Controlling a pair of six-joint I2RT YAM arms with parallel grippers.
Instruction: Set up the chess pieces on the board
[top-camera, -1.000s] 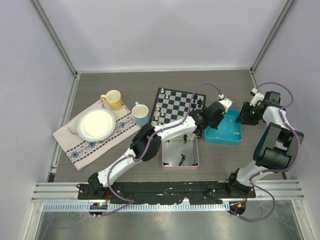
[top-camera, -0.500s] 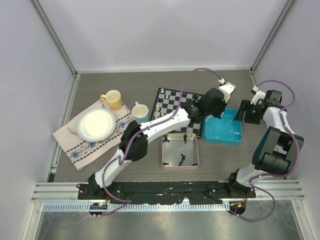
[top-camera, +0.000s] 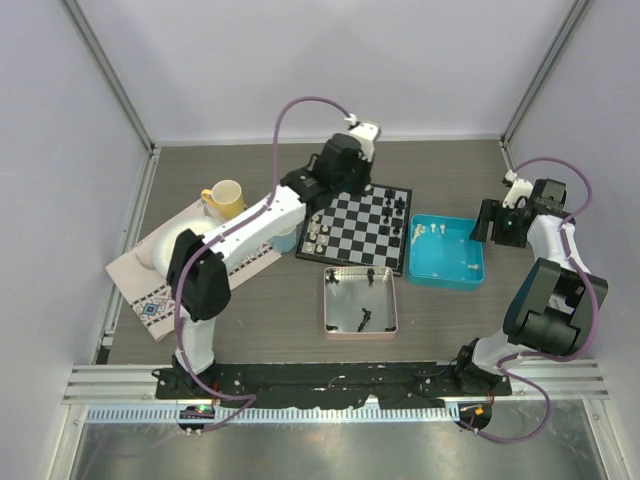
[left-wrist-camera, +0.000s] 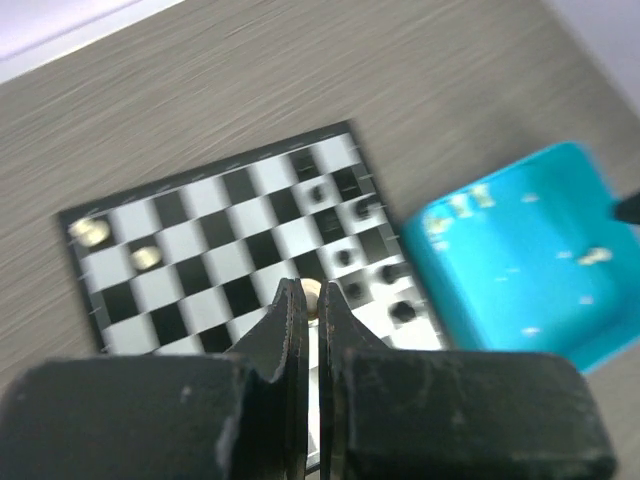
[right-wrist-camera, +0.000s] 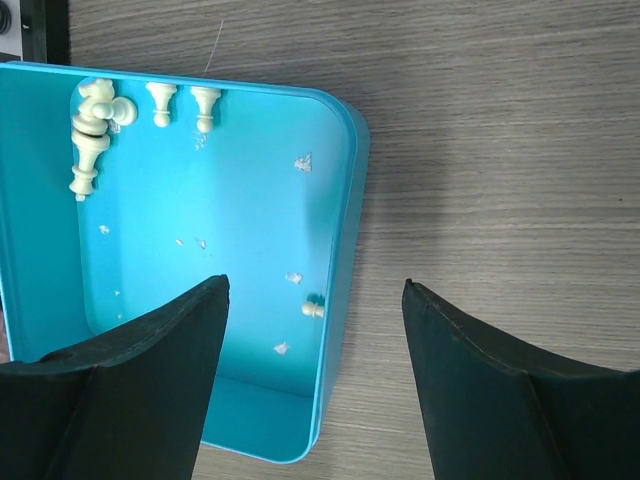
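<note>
The grey table carries the board, blue tray, pink tray, cloth.

The left gripper pinches a small off-white chessman between its near-closed fingers, over the board. The view is blurred. Black chessmen stand toward the board's right edge, several pale chessmen at its left edge, and a blue tray lies just right of the board.

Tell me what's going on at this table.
The left tool pinches an off-white chess piece above the partly set board. The right tool hangs open over the rim of the blue tray, where several off-white pieces wait.
</note>
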